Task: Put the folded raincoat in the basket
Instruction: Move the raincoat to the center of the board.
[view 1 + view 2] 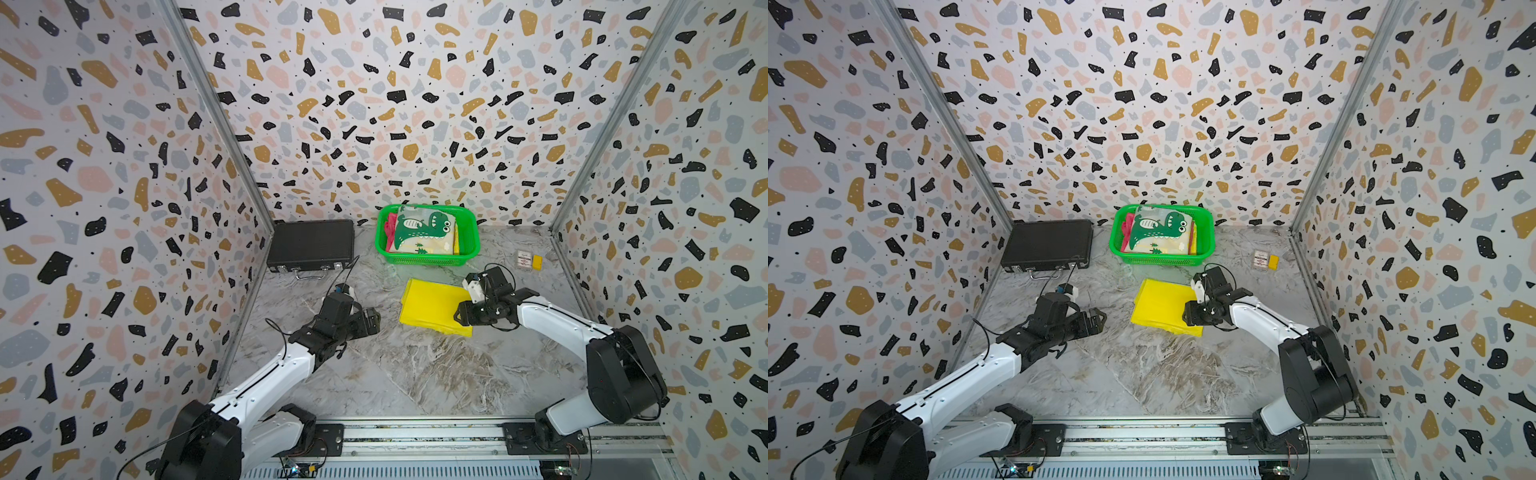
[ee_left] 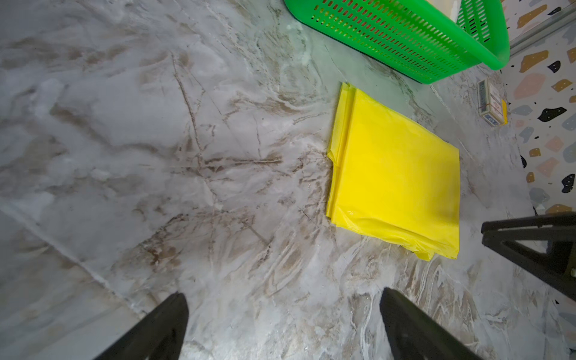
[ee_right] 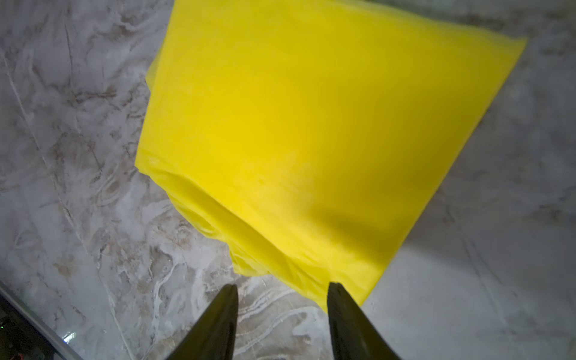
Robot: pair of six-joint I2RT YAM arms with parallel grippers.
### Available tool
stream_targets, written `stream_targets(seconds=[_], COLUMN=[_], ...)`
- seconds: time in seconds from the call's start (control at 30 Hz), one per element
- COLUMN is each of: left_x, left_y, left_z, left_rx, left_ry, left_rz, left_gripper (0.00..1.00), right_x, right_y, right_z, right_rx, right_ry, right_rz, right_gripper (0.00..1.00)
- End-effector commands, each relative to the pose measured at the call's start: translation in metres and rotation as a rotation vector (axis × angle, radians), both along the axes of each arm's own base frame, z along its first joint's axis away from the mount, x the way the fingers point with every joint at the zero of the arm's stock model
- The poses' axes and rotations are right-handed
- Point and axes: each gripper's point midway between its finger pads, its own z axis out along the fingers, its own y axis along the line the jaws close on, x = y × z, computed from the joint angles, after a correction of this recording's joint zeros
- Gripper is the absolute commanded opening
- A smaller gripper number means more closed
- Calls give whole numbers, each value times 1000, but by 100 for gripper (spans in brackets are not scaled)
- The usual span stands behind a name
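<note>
The folded raincoat (image 1: 430, 305) (image 1: 1160, 305) is a flat yellow plastic square lying on the marble table, just in front of the basket (image 1: 428, 261) (image 1: 1158, 261). The basket is bright green with mesh sides (image 2: 405, 40). My right gripper (image 1: 458, 318) (image 1: 1185, 318) hovers over the raincoat's near right corner. In the right wrist view its jaws (image 3: 282, 285) stand partly open, with bare table between them and the raincoat (image 3: 311, 131) just ahead. My left gripper (image 1: 374, 322) (image 1: 1100, 320) (image 2: 282, 296) is wide open and empty, left of the raincoat (image 2: 396, 174).
A dinosaur-print folded item (image 1: 424, 230) and red fabric lie in the basket. A flat black case (image 1: 311, 245) sits at the back left. A small card box with a yellow piece (image 1: 527, 259) lies at the back right. Patterned walls close three sides.
</note>
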Motion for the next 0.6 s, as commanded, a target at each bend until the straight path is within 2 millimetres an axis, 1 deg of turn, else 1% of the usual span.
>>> stream_targets(seconds=[0.0,0.07,0.17,0.2,0.27,0.37,0.43,0.5,0.57], left_x=[6,5,4,5,1,0,0,0,0], left_y=[-6,-6,-4,-4,0,4,5,6,5], left_z=[17,17,15,16,11,9,7,6,4], left_rx=[-15,-16,-1,0,30,58,69,73,70], left_ry=[-41,-42,-37,-41,-17,-7,-4,-2,1], left_rz=[-2,0,5,4,6,6,6,7,7], left_gripper=[100,100,100,100,100,100,100,100,100], right_x=[24,42,62,66,74,76,73,65,53], right_y=[19,33,52,57,70,82,84,83,77], right_z=[10,9,3,-1,-9,-25,-37,-49,-59], right_rx=[30,66,126,144,183,187,172,156,137], right_ry=[4,12,32,44,63,100,120,146,164], right_rz=[21,16,8,7,15,26,33,40,44], right_gripper=[50,49,48,48,47,47,46,46,46])
